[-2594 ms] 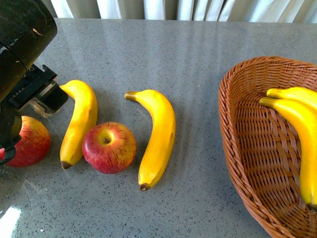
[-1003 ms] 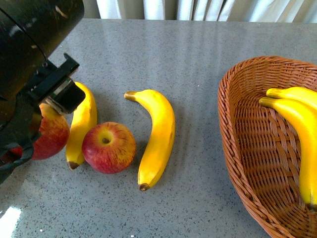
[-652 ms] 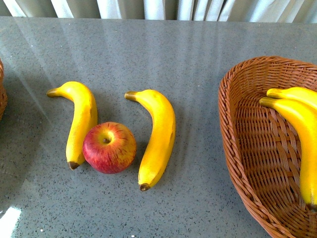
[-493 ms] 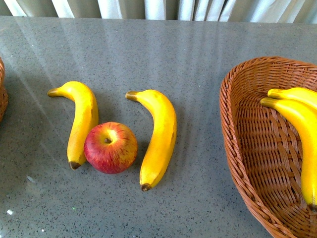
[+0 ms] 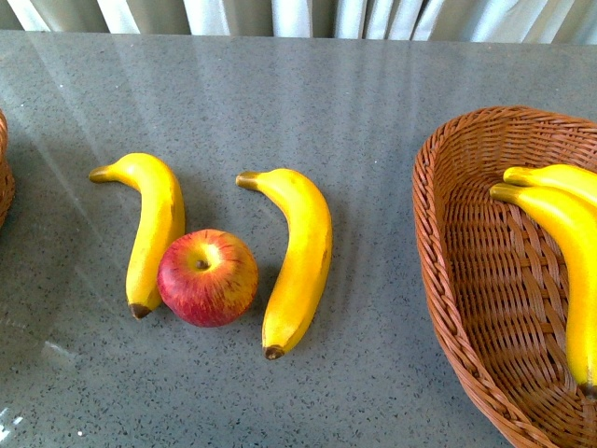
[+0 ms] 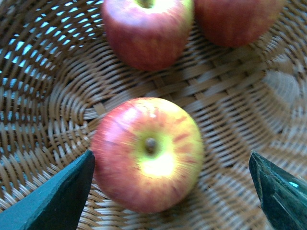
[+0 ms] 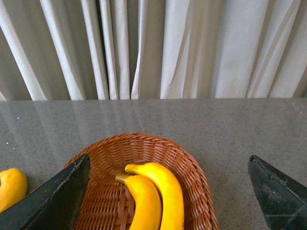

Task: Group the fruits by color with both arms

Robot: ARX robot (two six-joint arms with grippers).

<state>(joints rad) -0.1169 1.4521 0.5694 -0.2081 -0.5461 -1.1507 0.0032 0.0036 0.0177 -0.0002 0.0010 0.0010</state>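
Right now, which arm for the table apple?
Left. The left gripper, open, hangs over the apple basket at the left edge, nearer the apple; the right gripper is held back, short of the banana basket.

My front camera looked down from the robot's body across the grey table [image 5: 373, 103] at middle range, facing the white curtain [image 5: 308, 17] beyond its far edge. My right wrist camera looked more level toward that same curtain. It shared with the front view the brown wicker basket [image 5: 443, 280] and its two bananas [image 5: 560, 219]. My left wrist camera pointed straight down, very near and slightly blurred, into a paler wicker basket [image 6: 43, 91] of three apples [image 6: 148, 153]. The front view caught a sliver of that basket at its far left edge.
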